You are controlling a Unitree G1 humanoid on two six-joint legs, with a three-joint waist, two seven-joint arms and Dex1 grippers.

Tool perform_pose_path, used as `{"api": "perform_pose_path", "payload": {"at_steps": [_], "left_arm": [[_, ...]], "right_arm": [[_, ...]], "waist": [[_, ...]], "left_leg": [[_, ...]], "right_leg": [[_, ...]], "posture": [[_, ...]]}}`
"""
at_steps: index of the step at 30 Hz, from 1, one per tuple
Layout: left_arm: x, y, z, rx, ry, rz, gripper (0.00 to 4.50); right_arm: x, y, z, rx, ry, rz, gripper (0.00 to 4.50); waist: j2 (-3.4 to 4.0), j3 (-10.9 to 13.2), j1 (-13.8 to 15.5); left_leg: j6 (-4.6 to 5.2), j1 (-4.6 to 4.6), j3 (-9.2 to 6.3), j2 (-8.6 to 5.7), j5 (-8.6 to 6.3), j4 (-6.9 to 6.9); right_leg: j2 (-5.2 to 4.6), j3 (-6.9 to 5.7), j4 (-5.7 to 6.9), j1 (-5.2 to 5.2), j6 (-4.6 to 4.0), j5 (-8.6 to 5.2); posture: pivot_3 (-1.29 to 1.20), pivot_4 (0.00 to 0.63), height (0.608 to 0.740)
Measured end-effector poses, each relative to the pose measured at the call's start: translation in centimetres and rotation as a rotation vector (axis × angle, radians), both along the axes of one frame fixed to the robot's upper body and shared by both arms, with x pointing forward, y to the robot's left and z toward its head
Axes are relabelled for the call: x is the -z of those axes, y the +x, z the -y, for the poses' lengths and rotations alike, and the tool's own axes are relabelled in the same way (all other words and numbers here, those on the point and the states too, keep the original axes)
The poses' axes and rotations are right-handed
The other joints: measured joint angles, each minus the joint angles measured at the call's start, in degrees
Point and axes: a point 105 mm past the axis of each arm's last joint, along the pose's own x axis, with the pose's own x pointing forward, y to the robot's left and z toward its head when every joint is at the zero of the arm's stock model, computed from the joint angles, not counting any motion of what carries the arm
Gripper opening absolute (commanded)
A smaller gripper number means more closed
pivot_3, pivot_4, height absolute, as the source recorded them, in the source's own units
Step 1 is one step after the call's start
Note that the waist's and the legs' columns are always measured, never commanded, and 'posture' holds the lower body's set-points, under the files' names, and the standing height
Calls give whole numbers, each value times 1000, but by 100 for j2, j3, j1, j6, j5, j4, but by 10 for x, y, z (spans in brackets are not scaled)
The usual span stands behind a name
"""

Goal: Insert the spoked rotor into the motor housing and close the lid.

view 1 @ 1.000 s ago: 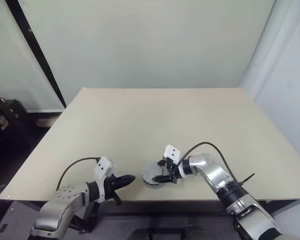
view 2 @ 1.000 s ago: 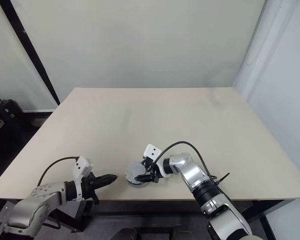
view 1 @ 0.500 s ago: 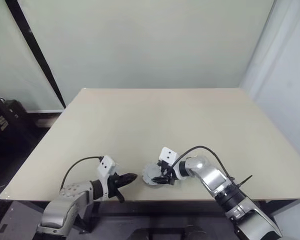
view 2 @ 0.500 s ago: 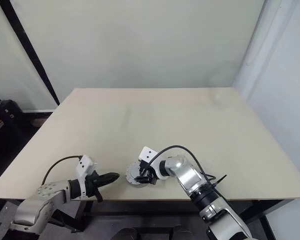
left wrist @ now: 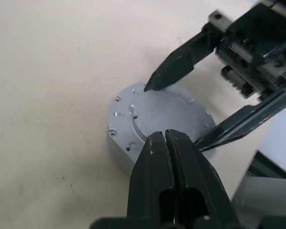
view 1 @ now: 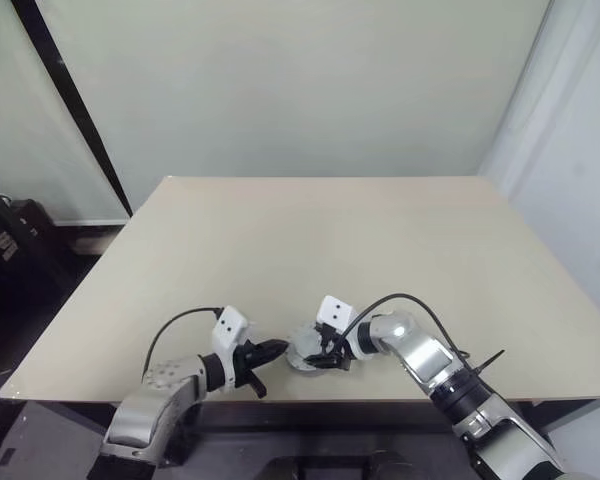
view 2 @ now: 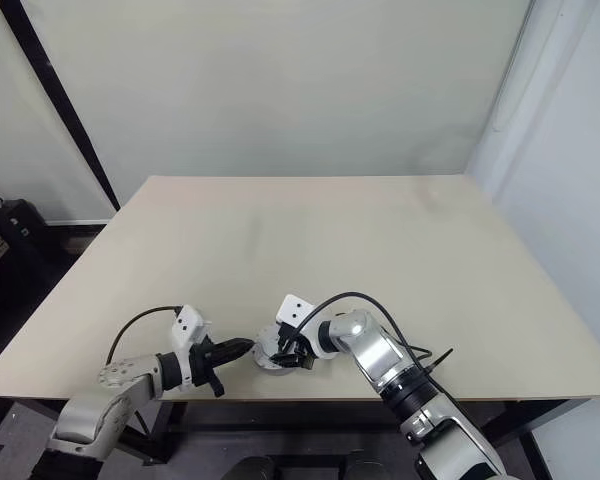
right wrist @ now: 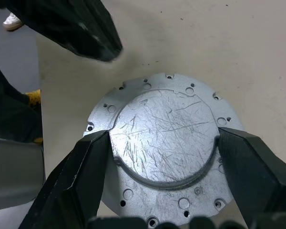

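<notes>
Right tool (right wrist: pixel 164 143) is gripping the rigid, slippery-looking metal lid (right wrist: pixel 164 131) by its raised centre; closed left tool (left wrist: pixel 165 138) is nearing.

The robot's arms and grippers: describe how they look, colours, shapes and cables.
Both arms are silver-grey metal with rounded segments and black joint bands. The left gripper and the right gripper each end in two black, tapering, pointed fingers. A small white box with dark dots sits on each wrist, and a thin black cable loops from it back along the forearm.
</notes>
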Motion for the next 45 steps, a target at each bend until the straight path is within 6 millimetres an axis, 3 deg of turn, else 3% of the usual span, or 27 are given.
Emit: {"api": "perform_pose_path", "payload": {"at_steps": [5, 11, 13, 15, 20, 24, 30, 36, 45], "left_arm": [[18, -4, 4, 17, 64, -45, 0], [19, 1, 9, 25, 79, -28, 0], [19, 2, 10, 24, 79, -26, 0], [19, 2, 10, 22, 81, -26, 0], [19, 4, 9, 22, 91, -25, 0], [19, 4, 10, 25, 96, -24, 0], [19, 4, 11, 27, 96, -25, 0], [19, 4, 11, 28, 97, -24, 0], [19, 4, 12, 29, 93, -23, 0]], "right_arm": [[0, 0, 0, -4, -3, 1, 3345], [0, 0, 0, -4, -12, -11, 3345], [-1, 1, 1, -8, -16, -12, 4075], [-1, 0, 4, -17, -22, -20, 4485], [-5, 0, 4, 7, 23, -74, 4485], [-25, 9, 7, 60, 99, -110, 4485], [-43, 28, 28, 228, 171, -193, 4485], [-17, 30, 65, 532, 189, -513, 4485], [2, 9, 60, 650, 335, -945, 4485]], "waist": [[1, 0, 0], [6, -3, 2], [7, -3, 3], [7, -4, 3], [8, -4, 2], [9, -3, 3], [10, -4, 5], [18, -7, 4], [25, -9, 3]], "left_leg": [[0, -1, 0, 0, 0, 0], [1, 1, -2, -2, 0, 2], [1, 0, -3, -5, 0, 2], [1, -1, -6, -8, 0, 2], [9, 0, -7, -7, 6, 2], [10, -1, -8, -8, 8, 4], [10, -2, -11, -10, 8, 5], [11, -6, -9, -11, 9, 4], [17, -8, -8, -14, 12, 6]], "right_leg": [[0, 0, 0, -1, 0, 0], [-1, -1, 0, 4, -1, -1], [-3, 0, -1, 4, 0, -1], [-5, 0, -2, 5, 1, 0], [-4, -2, 0, 5, 0, -1], [-4, -1, 0, 6, 0, -1], [-4, -1, 0, 6, 0, -1], [-5, 1, 0, 5, -1, -1], [-6, 2, -1, 7, 0, -1]], "posture": [[0, 0, 740], [0, 0, 740], [0, 0, 740], [0, 0, 740], [0, 0, 740], [0, 0, 740], [0, 0, 740], [0, 0, 740], [0, 0, 740]]}}
